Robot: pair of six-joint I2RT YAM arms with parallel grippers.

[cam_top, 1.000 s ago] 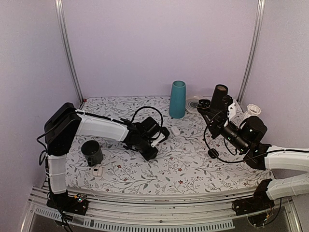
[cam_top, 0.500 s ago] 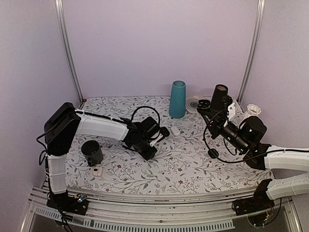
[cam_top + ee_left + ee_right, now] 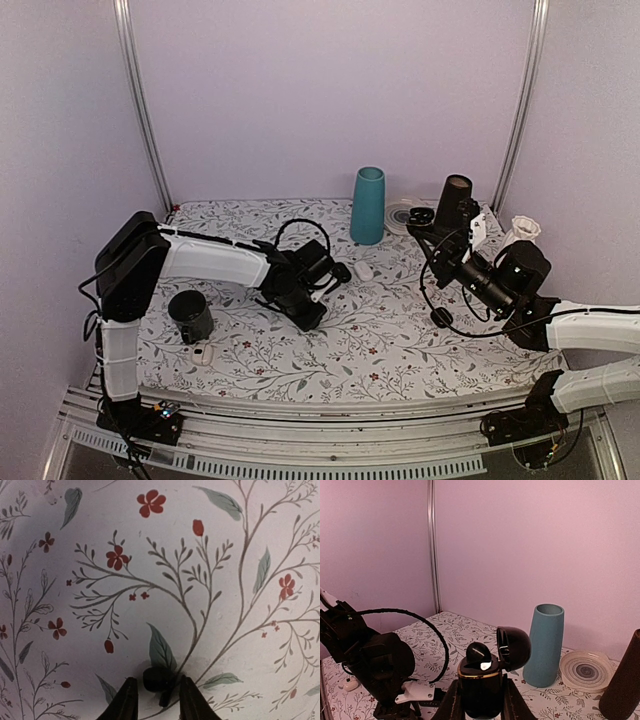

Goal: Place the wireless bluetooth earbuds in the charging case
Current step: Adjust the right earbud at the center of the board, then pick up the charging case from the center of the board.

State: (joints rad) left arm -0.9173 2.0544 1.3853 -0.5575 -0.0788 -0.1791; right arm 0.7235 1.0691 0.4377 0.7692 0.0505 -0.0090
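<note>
In the left wrist view one tiny black earbud (image 3: 159, 679) lies on the flowered cloth between my left gripper's (image 3: 159, 702) two fingertips, with a small gap on each side; the jaws are open and low over the cloth. In the top view the left gripper (image 3: 335, 273) is near the table's middle. My right gripper (image 3: 480, 702) is shut on the glossy black charging case (image 3: 480, 687), held upright above the table with its lid (image 3: 514, 648) swung open. The other earbud (image 3: 478, 652) sits in the case. The case also shows in the top view (image 3: 421, 215).
A teal vase (image 3: 367, 205), a round ringed dish (image 3: 402, 215), a dark brown cone (image 3: 455, 200) and a white cup (image 3: 522, 229) stand at the back. A white pod (image 3: 362, 270) lies beside the left gripper. A black cup (image 3: 190, 315) and a small white piece (image 3: 202, 353) are front left.
My left gripper has shifted slightly left and settled around the earbud. The right arm with the case has barely moved.
</note>
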